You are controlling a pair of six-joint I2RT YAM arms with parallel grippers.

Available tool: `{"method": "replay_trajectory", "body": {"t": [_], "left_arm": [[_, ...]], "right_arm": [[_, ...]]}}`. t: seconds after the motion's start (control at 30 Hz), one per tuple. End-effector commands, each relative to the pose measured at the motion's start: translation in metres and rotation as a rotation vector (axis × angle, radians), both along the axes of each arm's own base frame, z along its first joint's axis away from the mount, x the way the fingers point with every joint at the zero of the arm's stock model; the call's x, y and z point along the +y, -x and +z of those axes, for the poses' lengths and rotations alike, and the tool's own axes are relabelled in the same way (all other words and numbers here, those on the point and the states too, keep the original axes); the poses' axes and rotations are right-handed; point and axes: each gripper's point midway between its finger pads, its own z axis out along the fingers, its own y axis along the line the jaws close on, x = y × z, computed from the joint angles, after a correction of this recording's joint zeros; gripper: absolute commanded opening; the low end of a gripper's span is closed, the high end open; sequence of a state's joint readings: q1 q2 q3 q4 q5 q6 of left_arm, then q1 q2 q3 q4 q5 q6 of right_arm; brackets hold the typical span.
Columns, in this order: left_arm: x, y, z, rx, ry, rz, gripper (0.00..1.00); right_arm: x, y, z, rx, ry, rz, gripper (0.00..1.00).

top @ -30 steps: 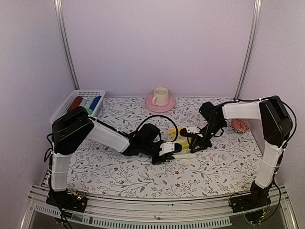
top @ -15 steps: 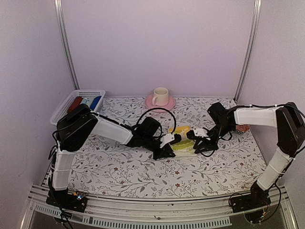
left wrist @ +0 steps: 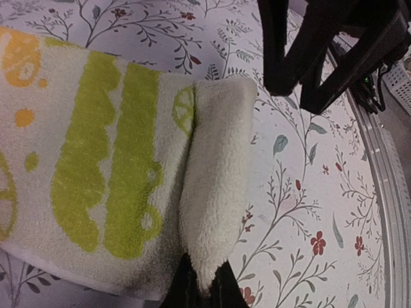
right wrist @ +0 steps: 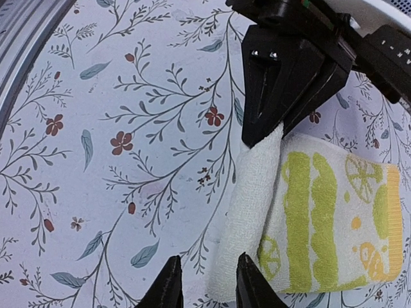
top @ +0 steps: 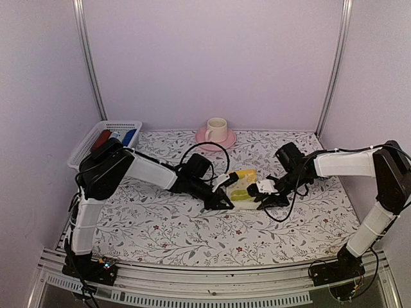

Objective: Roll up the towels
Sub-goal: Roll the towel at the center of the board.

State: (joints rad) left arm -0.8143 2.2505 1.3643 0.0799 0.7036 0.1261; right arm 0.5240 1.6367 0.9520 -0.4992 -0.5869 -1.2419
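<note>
At the middle of the counter (top: 160,237) lies the pale yellow towel (top: 244,186) with green marks, one edge turned over into a thick fold. The left end effector (left wrist: 200,292) is clenched on this fold. The right end effector (right wrist: 207,290) is released, its fingers apart at the fold's other end.

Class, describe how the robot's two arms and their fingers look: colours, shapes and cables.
The left arm and right arm have white tubular links joined by bulky black joints. A thin black cable loops off each. The fingers are black, flat and wedge-shaped.
</note>
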Motion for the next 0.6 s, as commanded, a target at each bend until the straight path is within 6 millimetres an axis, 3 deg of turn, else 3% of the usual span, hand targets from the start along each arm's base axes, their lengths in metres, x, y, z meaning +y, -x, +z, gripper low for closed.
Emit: {"method": "replay_trajectory", "body": {"t": [0.0, 0.57], "left_arm": [[0.012, -0.003, -0.025, 0.113, -0.057, 0.042, 0.0], [0.014, -0.009, -0.031, 0.178, -0.052, 0.058, 0.0]], "right_arm": [[0.003, -0.008, -0.012, -0.006, 0.024, -0.034, 0.31], [0.002, -0.032, -0.037, -0.03, 0.1, -0.14, 0.31]]}}
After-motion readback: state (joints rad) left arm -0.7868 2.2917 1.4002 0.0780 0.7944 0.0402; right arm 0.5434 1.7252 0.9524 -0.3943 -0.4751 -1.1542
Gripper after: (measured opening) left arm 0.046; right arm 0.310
